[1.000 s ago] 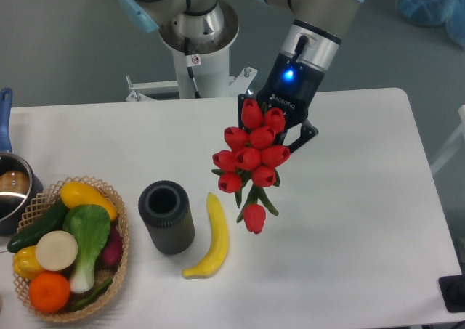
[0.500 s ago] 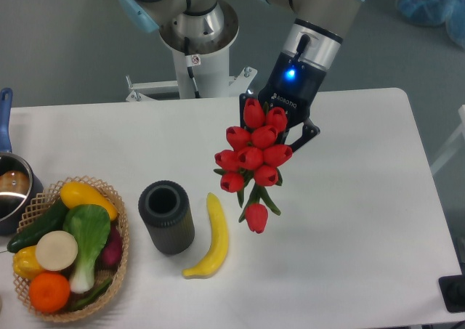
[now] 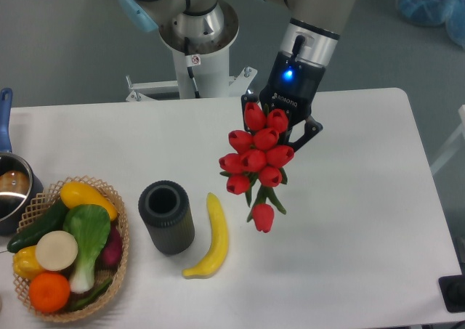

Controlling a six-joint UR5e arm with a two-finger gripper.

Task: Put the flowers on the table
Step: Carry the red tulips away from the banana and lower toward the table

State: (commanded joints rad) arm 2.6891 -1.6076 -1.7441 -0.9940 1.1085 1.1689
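The gripper (image 3: 282, 126) is clamped on the flowers (image 3: 258, 162), a light, floppy bunch best held by its stems, above the table (image 3: 363, 220).

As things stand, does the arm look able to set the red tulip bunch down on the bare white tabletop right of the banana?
Probably yes. The pincer holds the red artificial tulip bunch above bare white tabletop; the yellow banana lies off to the left.
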